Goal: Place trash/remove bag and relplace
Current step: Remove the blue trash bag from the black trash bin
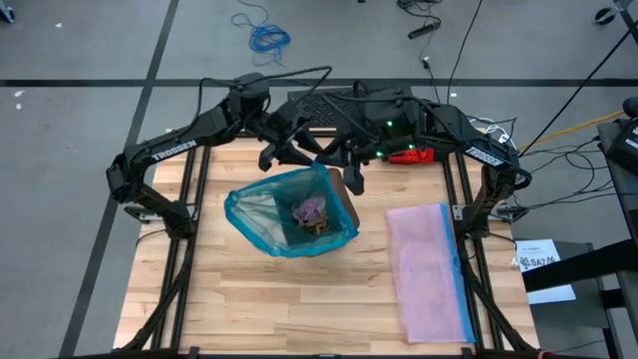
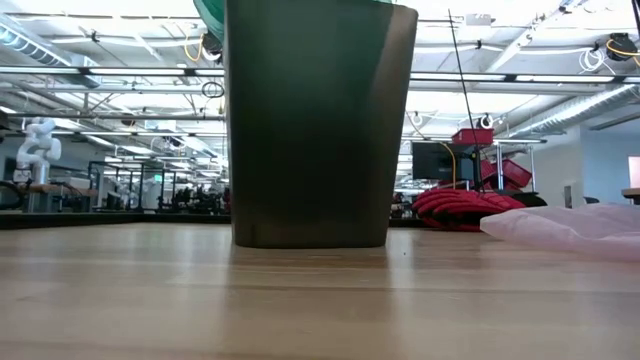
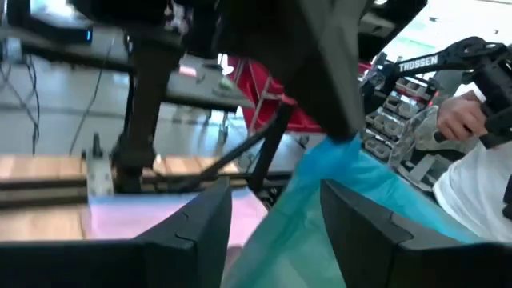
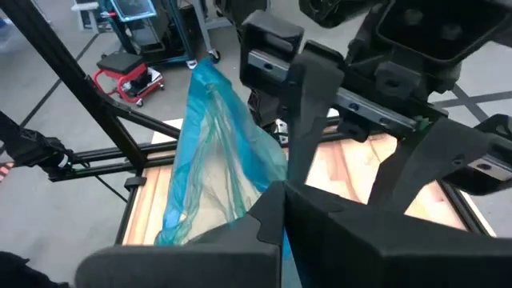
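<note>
A robotics lab or workshop — a wooden table (image 1: 299, 299) in a black metal frame (image 1: 184, 249) on grey concrete, loose cables (image 1: 261, 35) across the floor, exposed ceiling pipes (image 2: 120, 70), a white robot arm (image 2: 38, 140) and equipment racks (image 2: 130, 185) behind.

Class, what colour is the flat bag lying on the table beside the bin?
Pale pink, with a blue edge along one side: the flat bag shows best in the high view.
</note>
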Action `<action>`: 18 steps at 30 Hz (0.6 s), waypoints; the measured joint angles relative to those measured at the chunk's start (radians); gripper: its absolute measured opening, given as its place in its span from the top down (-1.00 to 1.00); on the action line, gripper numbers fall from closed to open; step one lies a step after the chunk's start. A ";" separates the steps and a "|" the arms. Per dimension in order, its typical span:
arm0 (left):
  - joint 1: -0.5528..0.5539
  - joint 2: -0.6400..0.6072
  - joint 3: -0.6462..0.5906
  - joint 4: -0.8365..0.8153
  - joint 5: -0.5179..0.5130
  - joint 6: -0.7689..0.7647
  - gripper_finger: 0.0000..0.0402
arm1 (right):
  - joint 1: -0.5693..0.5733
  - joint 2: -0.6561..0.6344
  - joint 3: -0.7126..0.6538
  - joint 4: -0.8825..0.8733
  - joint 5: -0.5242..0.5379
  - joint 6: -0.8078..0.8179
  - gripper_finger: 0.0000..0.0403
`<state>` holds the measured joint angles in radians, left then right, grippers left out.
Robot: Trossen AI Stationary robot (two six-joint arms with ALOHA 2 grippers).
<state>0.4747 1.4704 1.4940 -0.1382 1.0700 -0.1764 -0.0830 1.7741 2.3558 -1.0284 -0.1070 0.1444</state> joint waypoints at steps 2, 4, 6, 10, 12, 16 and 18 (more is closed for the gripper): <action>-0.016 0.000 0.000 0.010 -0.008 0.000 0.03 | 0.000 0.000 0.000 0.008 -0.004 0.000 1.00; -0.031 0.000 0.000 0.004 -0.009 0.000 0.01 | 0.000 0.000 0.000 0.013 -0.004 0.000 1.00; -0.044 0.004 0.000 0.000 -0.010 0.004 0.01 | 0.000 0.000 0.000 0.017 -0.005 0.000 1.00; -0.062 0.023 0.000 0.002 -0.022 0.006 0.01 | 0.000 0.000 0.000 0.030 -0.006 -0.006 1.00; -0.071 0.038 0.000 0.001 -0.028 0.006 0.01 | 0.000 0.000 0.000 0.043 -0.018 -0.007 1.00; -0.087 0.065 0.000 -0.002 -0.028 0.006 0.01 | 0.000 0.000 0.000 0.069 -0.027 -0.009 1.00; -0.093 0.071 0.000 -0.002 -0.027 0.002 0.02 | 0.000 0.000 0.000 0.071 -0.029 -0.010 1.00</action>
<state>0.3815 1.5411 1.4944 -0.1398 1.0426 -0.1741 -0.0830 1.7741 2.3558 -0.9574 -0.1356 0.1341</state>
